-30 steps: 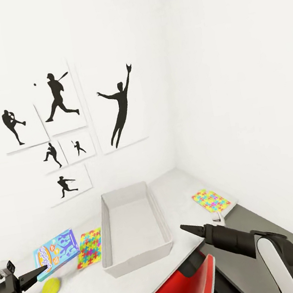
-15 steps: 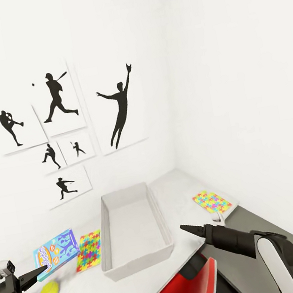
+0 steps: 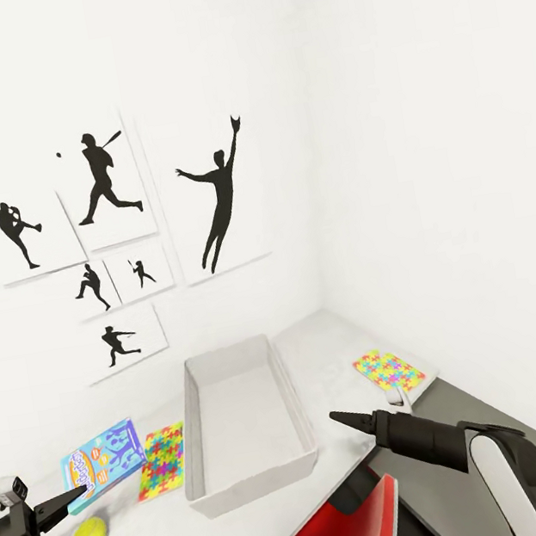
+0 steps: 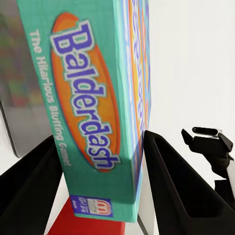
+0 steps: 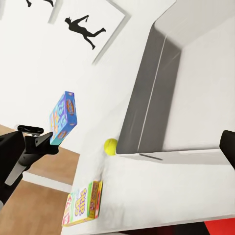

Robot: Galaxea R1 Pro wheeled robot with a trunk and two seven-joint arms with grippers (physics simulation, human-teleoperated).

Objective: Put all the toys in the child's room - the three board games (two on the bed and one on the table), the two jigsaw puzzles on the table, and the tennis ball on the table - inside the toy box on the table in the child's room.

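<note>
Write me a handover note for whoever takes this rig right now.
Left gripper: shut on the blue printed board game box, held above the pale speckled table.
Right gripper: beside the light grey toy box; open or shut unclear.
Done: nothing, the toy box is empty.
On the table: yellow-green tennis ball, two multicolour jigsaw squares.
Left: box the game, then the rest.
</note>
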